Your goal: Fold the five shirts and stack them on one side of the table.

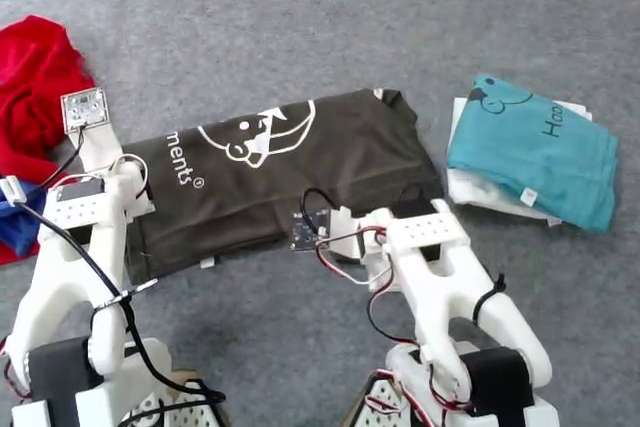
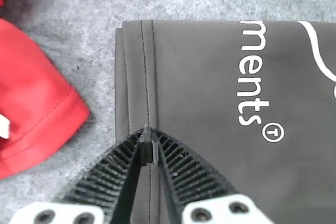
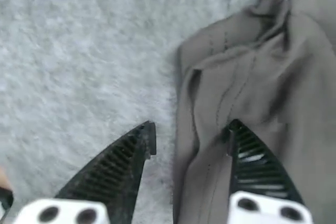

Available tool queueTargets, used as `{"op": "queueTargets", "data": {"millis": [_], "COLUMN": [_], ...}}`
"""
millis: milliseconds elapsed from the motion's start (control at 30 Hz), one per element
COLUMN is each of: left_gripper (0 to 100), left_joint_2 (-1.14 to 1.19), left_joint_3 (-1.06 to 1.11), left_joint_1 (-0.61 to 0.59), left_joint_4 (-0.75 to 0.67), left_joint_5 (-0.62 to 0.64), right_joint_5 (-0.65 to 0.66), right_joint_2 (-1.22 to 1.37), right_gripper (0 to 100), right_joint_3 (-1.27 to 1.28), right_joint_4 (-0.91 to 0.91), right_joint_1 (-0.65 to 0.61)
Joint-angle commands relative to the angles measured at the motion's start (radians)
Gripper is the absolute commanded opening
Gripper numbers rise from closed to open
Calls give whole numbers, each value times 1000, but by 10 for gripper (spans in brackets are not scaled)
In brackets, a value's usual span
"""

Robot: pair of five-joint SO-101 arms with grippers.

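A dark grey shirt point(image 1: 290, 172) with white print lies spread across the middle of the table. My left gripper point(image 1: 133, 183) is at its left end; in the left wrist view the left gripper point(image 2: 148, 141) is shut, its tips pinched together on the hem of the dark shirt point(image 2: 220, 77). My right gripper point(image 1: 397, 209) is at the shirt's front right corner. The right wrist view has the right gripper point(image 3: 191, 129) open, one finger on the rumpled edge of the dark shirt point(image 3: 252, 87) and the other over the bare mat.
A folded teal shirt point(image 1: 530, 147) lies on a folded white shirt point(image 1: 470, 192) at the right side. A crumpled red shirt point(image 1: 30, 87) and a blue one point(image 1: 18, 227) lie at the left edge, close to the left arm. The grey mat point(image 1: 300, 27) covers the table.
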Motion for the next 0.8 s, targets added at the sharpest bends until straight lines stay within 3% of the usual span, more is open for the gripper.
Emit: {"op": "queueTargets", "data": {"millis": [0,200,467,600,767], "left_gripper": [30,30,30,30,30], "left_joint_2": [-5,-5,-5,-5,-5], "left_joint_3": [-4,-5,-5,-5,-5], "left_joint_1": [8,8,8,8,8], "left_joint_4": [-9,-11,-15,-17,-17], "left_joint_5": [0,0,0,-2,-21], "right_joint_5": [11,11,5,5,5], "right_joint_2": [47,127,134,134,136], "right_gripper": [228,105,93,11,15], "right_joint_3": [-10,-87,-120,-182,-306], "right_joint_4": [-38,-20,-20,-18,37], "right_joint_1": [-12,17,32,32,32]}}
